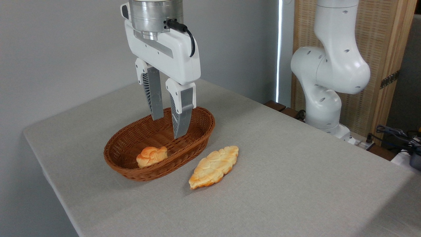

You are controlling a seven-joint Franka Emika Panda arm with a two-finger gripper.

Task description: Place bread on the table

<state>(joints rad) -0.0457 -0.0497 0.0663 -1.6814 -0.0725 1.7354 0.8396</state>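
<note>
The bread [151, 156], a small knotted orange-brown bun, lies inside the brown wicker basket [194, 144] near its front left end. My gripper [168, 127] hangs above the basket's middle, fingers pointing down and open with nothing between them. It is up and to the right of the bun, not touching it. The table [283, 171] is covered in light grey cloth and carries the basket.
A longer, paler leaf-shaped pastry [214, 166] lies on the cloth just right of the basket. The arm's white base [325, 85] stands at the table's far right edge, with cables [394, 131] beyond it. A grey wall runs behind.
</note>
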